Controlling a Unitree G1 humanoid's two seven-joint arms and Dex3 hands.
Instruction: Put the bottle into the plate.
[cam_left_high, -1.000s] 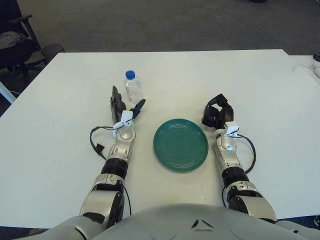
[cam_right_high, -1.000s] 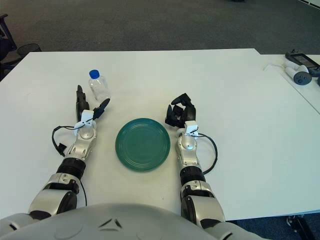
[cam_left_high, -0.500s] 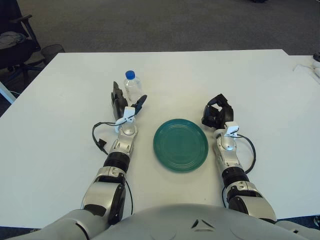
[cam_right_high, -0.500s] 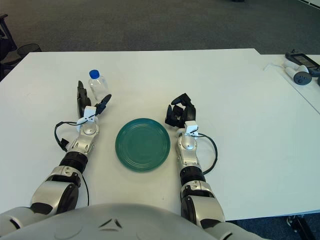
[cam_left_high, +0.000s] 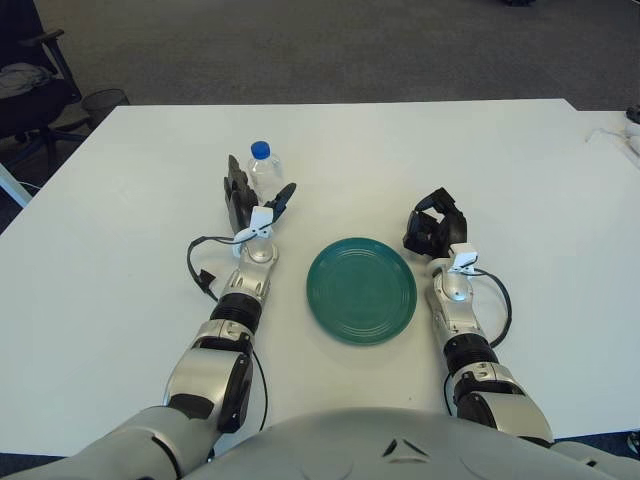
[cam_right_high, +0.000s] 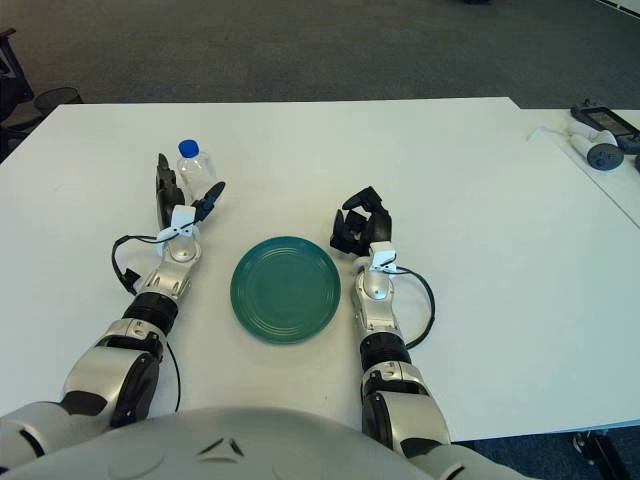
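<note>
In the upper left of the frame, on the white surface (cam_left_high: 520, 170): one clear bottle (cam_left_high: 264, 172) with a blue cap, standing upright, well apart from the one green plate (cam_left_high: 361, 289) at centre frame. Just below the bottle, the left hand (cam_left_high: 254, 203), fingers spread wide around the bottle's lower body, holding nothing yet; contact with the plastic not clear. At right of the plate, the right hand (cam_left_high: 432, 228), fingers curled in, nothing held, idle.

Risks, as judged: a tall, light bottle, easily knocked over by a finger nudging it before closure; tipped, likely to roll toward the upper edge. A grip low on the body could let it lean or slip in the lift. Squeezing thin plastic may make it buckle and pop out. Set down on the plate's sloped rim, apt to topple.

Count: one bottle, one plate, two hands.
</note>
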